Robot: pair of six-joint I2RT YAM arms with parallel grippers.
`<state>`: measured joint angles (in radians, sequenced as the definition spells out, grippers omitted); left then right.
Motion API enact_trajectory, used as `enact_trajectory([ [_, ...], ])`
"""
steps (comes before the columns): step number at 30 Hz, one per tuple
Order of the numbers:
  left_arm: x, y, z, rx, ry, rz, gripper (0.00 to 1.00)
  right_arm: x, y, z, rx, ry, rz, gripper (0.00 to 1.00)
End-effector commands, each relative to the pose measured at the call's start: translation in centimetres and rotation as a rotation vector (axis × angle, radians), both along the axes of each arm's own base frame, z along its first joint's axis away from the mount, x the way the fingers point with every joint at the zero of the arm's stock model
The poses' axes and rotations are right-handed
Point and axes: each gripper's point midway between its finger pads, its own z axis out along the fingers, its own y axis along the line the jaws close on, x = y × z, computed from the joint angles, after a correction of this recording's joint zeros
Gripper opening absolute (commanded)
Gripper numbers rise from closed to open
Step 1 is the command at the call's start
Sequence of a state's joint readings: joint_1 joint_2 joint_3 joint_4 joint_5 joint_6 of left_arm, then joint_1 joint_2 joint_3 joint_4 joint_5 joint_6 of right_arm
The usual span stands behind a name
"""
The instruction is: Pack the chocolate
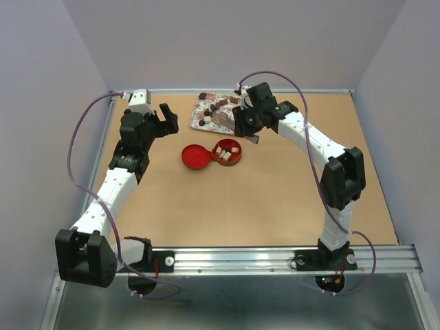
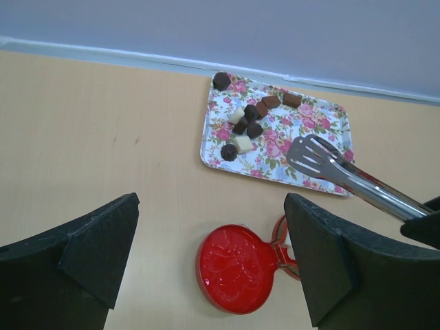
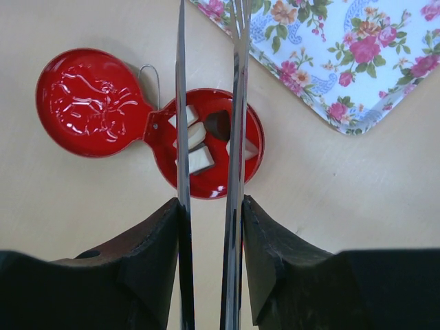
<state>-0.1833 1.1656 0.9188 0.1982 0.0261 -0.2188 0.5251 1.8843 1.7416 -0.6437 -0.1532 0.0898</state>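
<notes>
Several chocolate pieces (image 1: 214, 108), dark, brown and white, lie on the pink-flowered tray (image 1: 198, 122); they also show in the left wrist view (image 2: 246, 124). The round red tin (image 1: 228, 154) holds several white pieces (image 3: 197, 155) and a dark one (image 3: 218, 124). Its red lid (image 1: 194, 157) lies open beside it on the left. My right gripper (image 1: 246, 124) is shut on the metal tongs (image 2: 344, 173), whose empty tips hang over the tray's middle. My left gripper (image 1: 165, 122) is open and empty, left of the tray, behind and left of the lid (image 2: 237, 268).
The brown table (image 1: 275, 199) is walled at the back and both sides. The tray (image 2: 323, 117) stands at the back middle, the tin (image 3: 223, 177) just in front of it. A metal rail (image 1: 275, 258) runs along the near edge.
</notes>
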Motion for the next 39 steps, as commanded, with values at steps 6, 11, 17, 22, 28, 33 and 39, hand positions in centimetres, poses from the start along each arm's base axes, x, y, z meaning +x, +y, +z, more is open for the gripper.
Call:
enact_trajectory([
  [6, 0.0, -0.2, 3.6, -0.014, -0.104, -0.008, 0.99, 4.0, 2.9, 2.1, 0.049, -0.095, 0.014, 0.45],
  [11, -0.1, -0.2, 3.6, -0.014, -0.104, -0.006, 0.99, 5.2, 3.3, 0.7, 0.034, -0.084, 0.007, 0.47],
  [17, 0.0, -0.1, 3.7, -0.015, -0.107, -0.004, 0.99, 5.9, 3.7, -1.1, 0.02, -0.06, 0.005, 0.47],
  [22, -0.1, -0.1, 3.7, -0.015, -0.108, -0.004, 0.99, 6.4, 4.1, -2.5, 0.01, -0.044, 0.006, 0.47],
  [28, -0.1, -0.2, 3.7, -0.015, -0.107, -0.007, 0.99, 6.8, 4.4, -3.5, 0.006, -0.031, 0.012, 0.47],
  [33, -0.1, -0.1, 3.8, -0.014, -0.111, -0.005, 0.99, 7.0, 4.8, -4.0, 0.015, -0.022, 0.018, 0.47],
  [39, 0.0, -0.2, 3.6, -0.013, -0.106, -0.006, 0.99, 7.0, 5.1, -4.0, 0.025, -0.02, 0.027, 0.47],
])
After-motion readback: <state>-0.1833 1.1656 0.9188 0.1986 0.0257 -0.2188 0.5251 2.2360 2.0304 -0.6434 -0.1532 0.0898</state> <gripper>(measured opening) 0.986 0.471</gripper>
